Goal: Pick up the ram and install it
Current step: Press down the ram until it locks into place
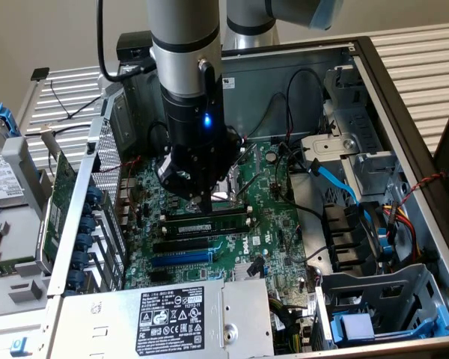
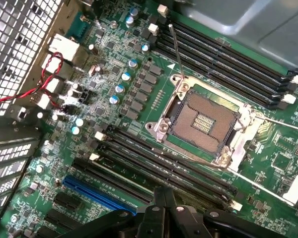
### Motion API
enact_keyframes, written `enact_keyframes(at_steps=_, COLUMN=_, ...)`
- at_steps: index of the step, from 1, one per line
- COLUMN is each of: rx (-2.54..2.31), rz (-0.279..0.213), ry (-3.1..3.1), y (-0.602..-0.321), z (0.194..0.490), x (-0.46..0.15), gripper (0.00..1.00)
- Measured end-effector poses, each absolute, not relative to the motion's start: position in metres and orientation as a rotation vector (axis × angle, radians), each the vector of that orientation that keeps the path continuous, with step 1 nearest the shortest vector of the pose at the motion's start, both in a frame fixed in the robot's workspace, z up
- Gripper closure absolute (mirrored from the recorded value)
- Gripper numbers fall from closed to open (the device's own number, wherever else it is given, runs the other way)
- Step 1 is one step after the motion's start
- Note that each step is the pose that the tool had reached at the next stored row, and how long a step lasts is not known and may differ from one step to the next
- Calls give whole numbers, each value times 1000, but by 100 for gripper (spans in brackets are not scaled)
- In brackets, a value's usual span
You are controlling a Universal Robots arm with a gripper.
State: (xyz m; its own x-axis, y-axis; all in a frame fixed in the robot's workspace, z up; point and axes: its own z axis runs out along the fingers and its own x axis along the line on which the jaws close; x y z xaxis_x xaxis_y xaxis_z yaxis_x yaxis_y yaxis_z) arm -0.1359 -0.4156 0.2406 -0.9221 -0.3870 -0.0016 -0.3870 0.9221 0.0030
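Observation:
The ram (image 1: 209, 222), a narrow green stick with black chips, stands on edge in a black memory slot on the motherboard (image 1: 273, 224), just in front of the CPU socket (image 1: 228, 191). My gripper (image 1: 209, 206) hangs straight down over the middle of the stick. Its fingers are shut together, with the tips at or just above the stick's top edge. In the wrist view the shut fingers (image 2: 161, 198) point at the row of long black memory slots (image 2: 179, 163) beside the open CPU socket (image 2: 203, 119). I cannot pick the stick out there.
The work sits inside an open PC case. A green expansion card (image 1: 60, 187) leans outside the case wall at the exterior view's left. The power supply (image 1: 172, 318) lies in front. Cables and a drive cage (image 1: 374, 224) crowd the exterior view's right. A blue slot (image 2: 97, 193) lies near the fingers.

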Motion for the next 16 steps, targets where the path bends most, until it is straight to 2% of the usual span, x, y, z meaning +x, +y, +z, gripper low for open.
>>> enact_keyframes(at_steps=16, rx=-291, rz=-9, ry=3128, y=-416, z=240, x=-136, gripper=90)
